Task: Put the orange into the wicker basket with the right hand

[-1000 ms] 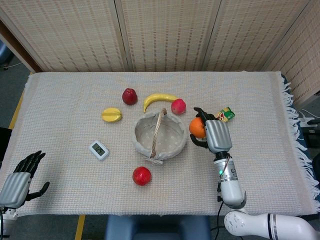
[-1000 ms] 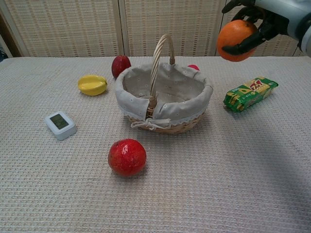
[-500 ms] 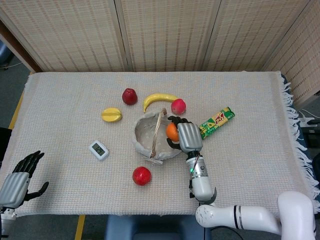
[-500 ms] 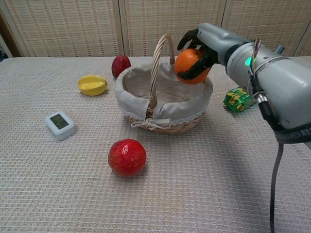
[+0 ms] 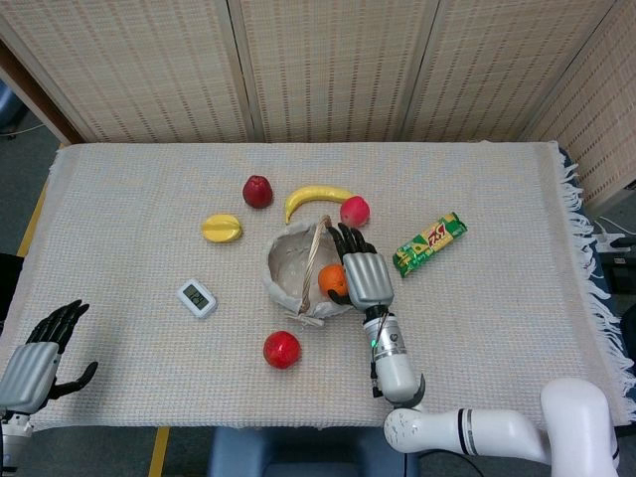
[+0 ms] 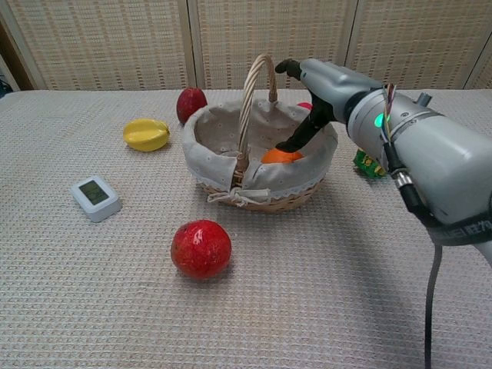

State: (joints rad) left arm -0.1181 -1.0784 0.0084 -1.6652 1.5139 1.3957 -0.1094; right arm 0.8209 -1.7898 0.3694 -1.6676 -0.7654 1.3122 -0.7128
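With the right hand (image 6: pixel 319 84) reaching over the rim, the orange (image 6: pixel 281 156) sits inside the wicker basket (image 6: pixel 257 157), low against the right-side lining, centre of frame in both views. Fingers look spread and released above it; one dark fingertip (image 6: pixel 286 144) points down at the fruit, and I can't tell whether it touches. In the head view the orange (image 5: pixel 332 281) is mostly visible beside the hand (image 5: pixel 361 271).

Basket holds only the orange. Pale dotted cloth liner folds over the woven rim, and the arched wicker handle runs front to back.

Left hand (image 5: pixel 42 353) sits at the lower left of the head view, fingers apart, holding nothing; it is out of the chest view.

Hidden bits: the green snack packet (image 6: pixel 367 163) is mostly behind the right forearm in the chest view, fully visible right of the basket from the head view (image 5: pixel 429 242). The pink-red fruit (image 5: pixel 355 211) behind the basket shows only as a sliver in the chest view. Banana (image 5: pixel 316 199) is visible only from the head view.

Around the basket: dark red apple (image 6: pixel 191 103) upper left, ridged yellow star fruit (image 6: pixel 146 134) left, small white digital timer (image 6: pixel 95 197) lower left, glossy red pomegranate-like fruit (image 6: pixel 201 248) in front. All rest on a woven waffle-texture tablecloth (image 6: pixel 92 307), fringed at the right edge.
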